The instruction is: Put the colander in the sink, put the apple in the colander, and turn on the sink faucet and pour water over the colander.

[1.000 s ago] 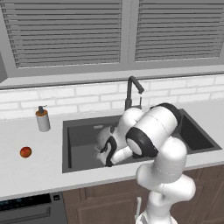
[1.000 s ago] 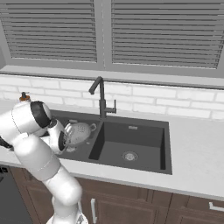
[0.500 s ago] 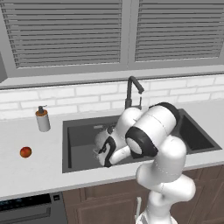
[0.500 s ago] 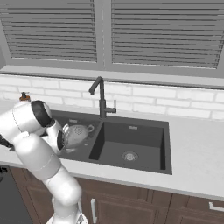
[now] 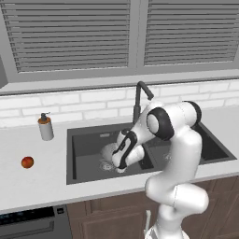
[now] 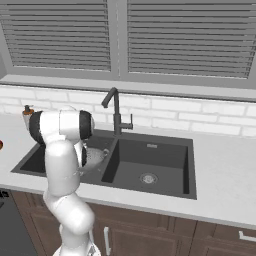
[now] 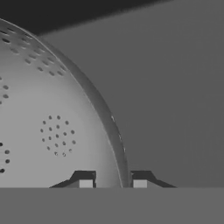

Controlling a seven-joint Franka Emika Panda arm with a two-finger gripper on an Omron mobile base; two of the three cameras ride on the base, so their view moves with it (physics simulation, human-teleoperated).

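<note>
The silvery colander (image 5: 108, 152) hangs tilted, low inside the left basin of the dark sink (image 5: 86, 140). My gripper (image 5: 119, 164) is shut on its rim at the near right side. In the hand view the perforated bowl (image 7: 52, 131) takes up the left half, and its rim runs down between my two fingertips (image 7: 85, 180), with the gripper (image 7: 113, 180) straddling it. From the right base view the colander (image 6: 97, 157) peeks out beside my forearm. The apple (image 5: 27, 162) lies on the counter far left of the sink. Behind the centre divider rises the faucet (image 5: 138, 97), with no water running.
A small soap dispenser (image 5: 45, 127) stands on the counter left of the sink, behind the apple. The right basin (image 6: 150, 165) holds just its round drain (image 6: 147, 177). A brick backsplash and a shuttered window line the back wall.
My arm has carried the colander down and a little left, deeper into the left basin. The apple and the faucet have stayed put.
</note>
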